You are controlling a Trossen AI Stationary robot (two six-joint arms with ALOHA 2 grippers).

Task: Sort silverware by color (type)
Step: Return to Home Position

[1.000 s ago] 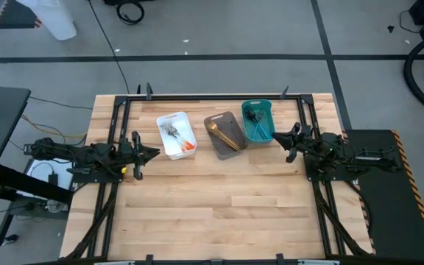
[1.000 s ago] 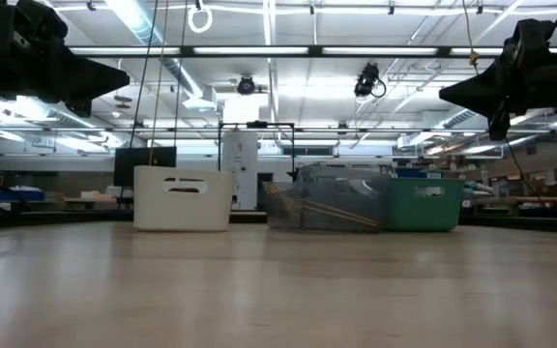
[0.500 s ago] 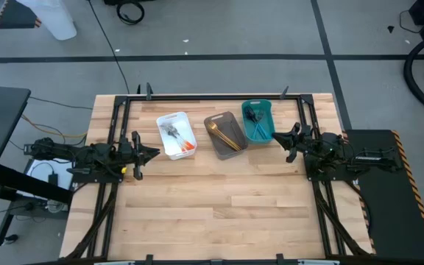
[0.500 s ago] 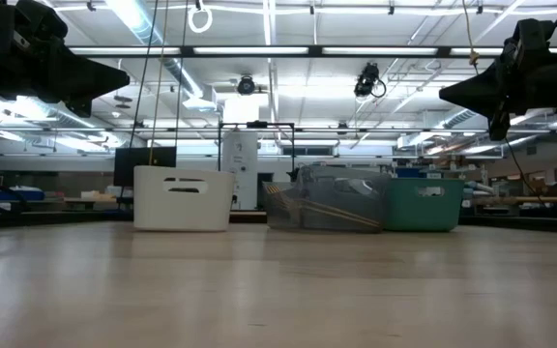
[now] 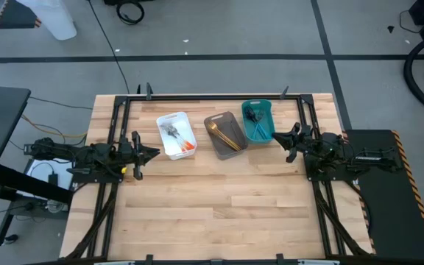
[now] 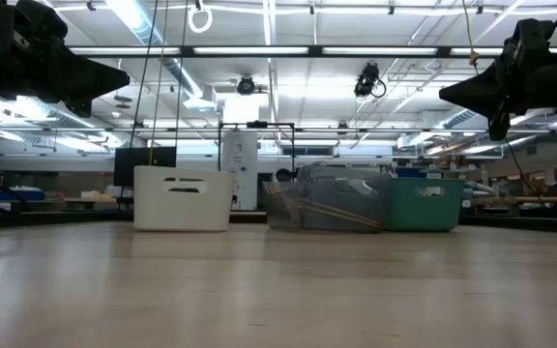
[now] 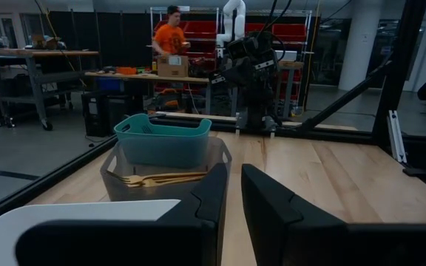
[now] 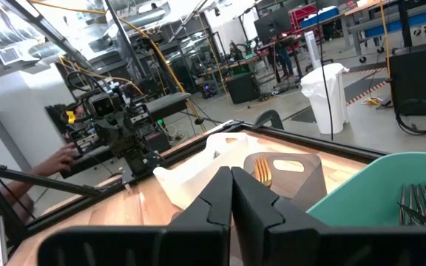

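Three bins stand in a row at the table's far middle. The white bin (image 5: 176, 135) holds orange-handled silverware (image 5: 185, 144). Slim gold pieces (image 5: 227, 135) lie in the grey bin (image 5: 219, 121). Teal-handled pieces (image 5: 255, 122) lie in the teal bin (image 5: 265, 118). My left gripper (image 5: 155, 153) hangs level above the table's left side, pointing at the bins; a narrow gap shows between its fingers (image 7: 234, 198), with nothing in it. My right gripper (image 5: 276, 140) hangs level at the right side, fingers shut together (image 8: 231, 185), holding nothing.
Bare wood lies in front of the bins and across the near half of the table (image 5: 219, 213). Black frame rails (image 5: 116, 125) run along the left, right and far edges. A person in an orange shirt (image 7: 172, 37) stands in the room beyond the table.
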